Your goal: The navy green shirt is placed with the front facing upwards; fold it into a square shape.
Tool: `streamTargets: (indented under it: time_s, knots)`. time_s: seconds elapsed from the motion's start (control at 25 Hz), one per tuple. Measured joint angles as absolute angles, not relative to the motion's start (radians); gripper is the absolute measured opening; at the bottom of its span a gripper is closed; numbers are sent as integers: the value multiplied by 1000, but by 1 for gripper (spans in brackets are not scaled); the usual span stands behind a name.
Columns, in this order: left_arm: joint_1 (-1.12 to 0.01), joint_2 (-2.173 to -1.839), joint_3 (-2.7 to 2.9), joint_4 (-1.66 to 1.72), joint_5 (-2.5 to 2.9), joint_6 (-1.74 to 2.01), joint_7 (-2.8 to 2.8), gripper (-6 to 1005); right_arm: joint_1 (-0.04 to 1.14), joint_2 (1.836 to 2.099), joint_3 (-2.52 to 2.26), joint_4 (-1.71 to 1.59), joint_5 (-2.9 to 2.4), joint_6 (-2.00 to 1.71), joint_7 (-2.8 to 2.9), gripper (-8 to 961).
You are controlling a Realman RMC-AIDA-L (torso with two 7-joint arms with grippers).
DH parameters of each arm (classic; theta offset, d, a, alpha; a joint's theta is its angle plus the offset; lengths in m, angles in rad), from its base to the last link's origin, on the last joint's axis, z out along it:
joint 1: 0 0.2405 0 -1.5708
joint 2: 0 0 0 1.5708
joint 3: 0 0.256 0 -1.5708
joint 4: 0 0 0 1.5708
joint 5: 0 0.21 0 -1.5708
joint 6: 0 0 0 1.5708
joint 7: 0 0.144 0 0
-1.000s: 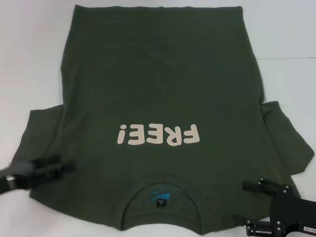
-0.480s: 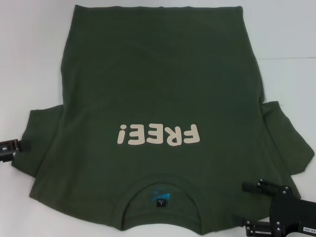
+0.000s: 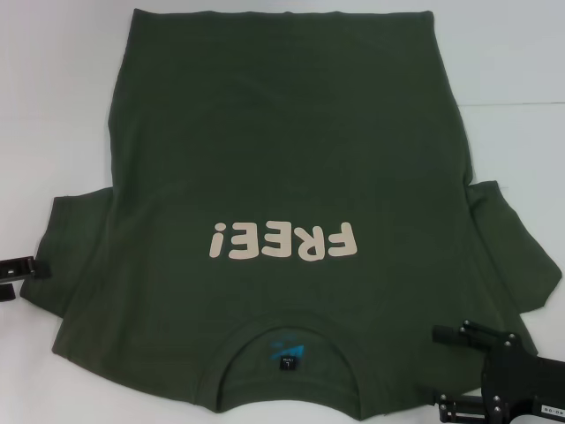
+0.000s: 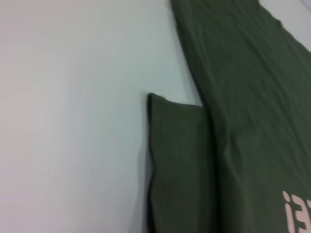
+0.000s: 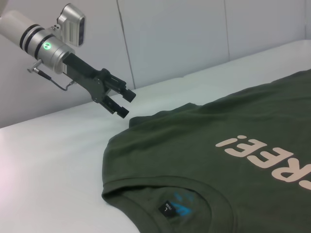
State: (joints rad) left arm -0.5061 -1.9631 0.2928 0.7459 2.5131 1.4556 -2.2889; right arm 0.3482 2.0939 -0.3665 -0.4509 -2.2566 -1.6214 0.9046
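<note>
We see the dark green shirt (image 3: 282, 203) spread flat and unfolded on the white table (image 3: 53, 88), front side up, with its ribbed collar (image 3: 291, 340) nearest the robot and its hem at the far edge. The cream "FREE!" print (image 3: 284, 240) reads upside down from the head camera, and a small blue neck label (image 3: 287, 353) sits inside the collar. Both short sleeves lie out to the sides; the one on the robot's left is smooth, while the one on the right is somewhat rumpled. Our left gripper (image 3: 13, 272) sits at the left edge of the head view, just beside that left sleeve. In the right wrist view it (image 5: 121, 101) hangs in the air above the table close to the sleeve's corner, its fingers wide apart and holding nothing. The left wrist camera looks down on the left sleeve (image 4: 177, 165) and the shirt's side. Our right gripper (image 3: 459, 371) is low at the near right corner, over the shirt's right shoulder, with its two fingers spread wide and nothing between them.
</note>
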Motion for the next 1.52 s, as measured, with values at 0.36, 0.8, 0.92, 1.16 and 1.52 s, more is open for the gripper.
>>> streamTargets:
  time_s: [0.36, 0.8, 0.92, 1.16, 1.52]
  knots:
    - [-510, -1965, 293, 724, 2515, 1418, -2298, 890, 348, 2094, -371, -451, -2257, -1620, 907, 913]
    - [-513, -1966, 293, 708, 2516, 1394, -2304, 889, 348, 2094, -372, -451, -2256, -1620, 907, 913]
    - [-515, -1966, 293, 709, 2516, 1389, -2312, 889, 346, 2094, -372, -450, -2256, -1620, 907, 912]
    - [-516, -1965, 308, 705, 2516, 1373, -2326, 889, 347, 2094, -373, -442, -2256, -1620, 907, 912]
    - [-522, -1965, 317, 696, 2517, 1360, -2330, 888, 345, 2094, -373, -440, -2258, -1620, 907, 912]
